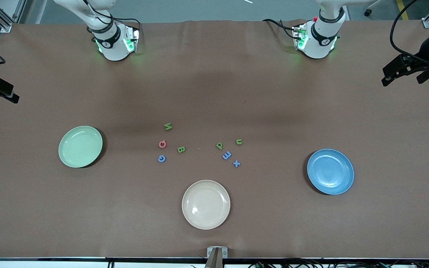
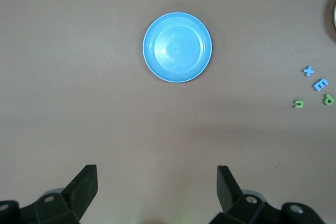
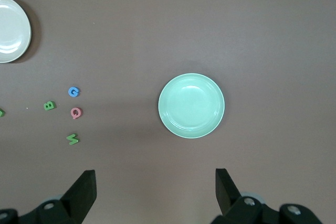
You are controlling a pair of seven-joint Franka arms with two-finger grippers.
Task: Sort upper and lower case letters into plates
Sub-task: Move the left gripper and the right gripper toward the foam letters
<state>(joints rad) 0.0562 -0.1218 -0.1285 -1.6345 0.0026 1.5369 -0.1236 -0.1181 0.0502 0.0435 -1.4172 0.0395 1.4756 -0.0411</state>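
Several small letters lie loose in the middle of the table, in two clusters. Toward the right arm's end are a green M (image 1: pixel 168 126), a pink Q (image 1: pixel 162 144), a green B (image 1: pixel 181 149) and a blue letter (image 1: pixel 161 159). Toward the left arm's end are two green letters (image 1: pixel 219 146) (image 1: pixel 239 142), a blue letter (image 1: pixel 226 155) and a blue x (image 1: pixel 236 163). The mint green plate (image 1: pixel 80 146) and the sky blue plate (image 1: pixel 330 171) are both empty. My left gripper (image 2: pixel 157 169) hangs open high over the table beside the blue plate (image 2: pixel 177 47). My right gripper (image 3: pixel 156 171) hangs open beside the mint plate (image 3: pixel 191 105).
An empty beige plate (image 1: pixel 206 204) sits nearer the front camera than the letters. Brown cloth covers the table. Both arm bases (image 1: pixel 114 41) (image 1: pixel 318 37) stand along the table's back edge.
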